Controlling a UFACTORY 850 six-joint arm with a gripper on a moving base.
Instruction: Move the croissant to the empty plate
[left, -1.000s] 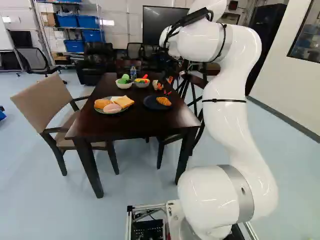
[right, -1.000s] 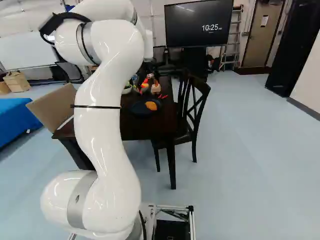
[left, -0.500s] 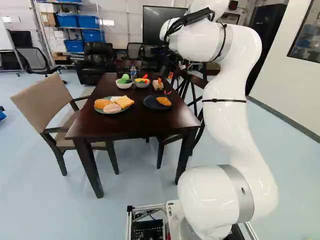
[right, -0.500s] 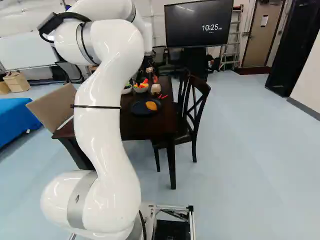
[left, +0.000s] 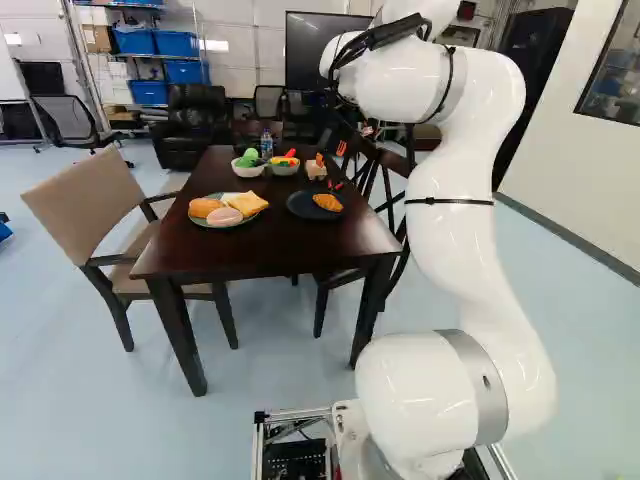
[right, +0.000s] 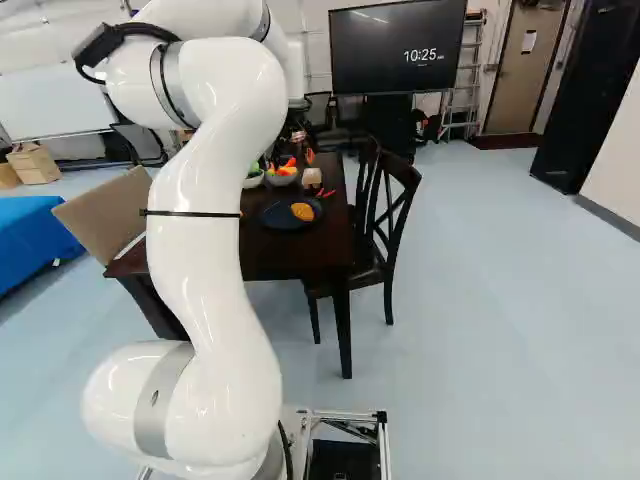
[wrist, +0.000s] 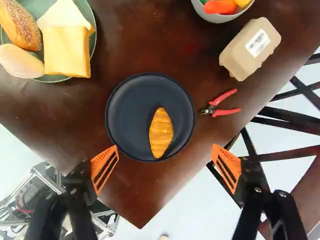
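Straight ahead of the gripper (left: 330, 154), a croissant (wrist: 161, 133) on a dark plate (wrist: 122, 115), fingers spread wide

- Black display screen (right: 370, 65), right base view: white digits (right: 423, 56) read "10:25"; a smaller line beneath is too small to read.
- Cardboard egg carton (wrist: 236, 62): a white barcode label (wrist: 257, 43), its print illegible.
- Brown door (right: 516, 85): a pale sheet (right: 529, 42), any writing too small to read.

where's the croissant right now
The croissant lies on the dark plate, right of the bread plate in the left base view and beside the red pliers in the wrist view.
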